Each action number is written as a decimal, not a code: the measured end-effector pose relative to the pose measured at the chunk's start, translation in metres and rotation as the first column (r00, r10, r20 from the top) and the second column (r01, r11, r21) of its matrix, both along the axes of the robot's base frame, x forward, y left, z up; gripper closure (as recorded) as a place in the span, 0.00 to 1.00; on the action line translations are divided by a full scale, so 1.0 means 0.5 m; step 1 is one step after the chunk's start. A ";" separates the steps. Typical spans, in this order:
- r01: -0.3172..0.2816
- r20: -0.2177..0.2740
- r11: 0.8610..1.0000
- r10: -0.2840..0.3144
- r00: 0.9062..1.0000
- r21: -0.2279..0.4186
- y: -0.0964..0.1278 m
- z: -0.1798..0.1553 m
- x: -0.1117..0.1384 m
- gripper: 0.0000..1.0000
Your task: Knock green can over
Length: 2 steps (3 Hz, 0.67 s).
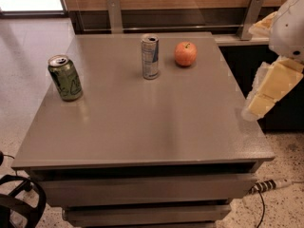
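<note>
Green can (65, 78) stands upright, well left of the slim silver can (150, 57); your gripper (270, 91) hangs far right of that can, wide open. You must reach leftward.

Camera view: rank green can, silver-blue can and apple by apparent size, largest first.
1. green can: widest, but nearest the camera, so true size is unsure.
2. silver-and-blue can: about as tall, slimmer.
3. apple: smallest.
The pincer hangs beyond the right edge of the table, away from all three.
</note>
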<state>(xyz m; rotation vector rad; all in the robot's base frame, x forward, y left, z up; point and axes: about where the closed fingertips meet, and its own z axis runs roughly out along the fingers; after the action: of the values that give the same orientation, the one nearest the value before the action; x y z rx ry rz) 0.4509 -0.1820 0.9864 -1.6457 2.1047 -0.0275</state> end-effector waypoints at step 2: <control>-0.052 0.063 0.956 0.035 0.997 0.289 0.181 -0.039 0.082 0.00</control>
<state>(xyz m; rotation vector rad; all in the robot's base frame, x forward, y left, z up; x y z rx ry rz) 0.4919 -0.0914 0.9666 -1.4954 1.9235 0.2351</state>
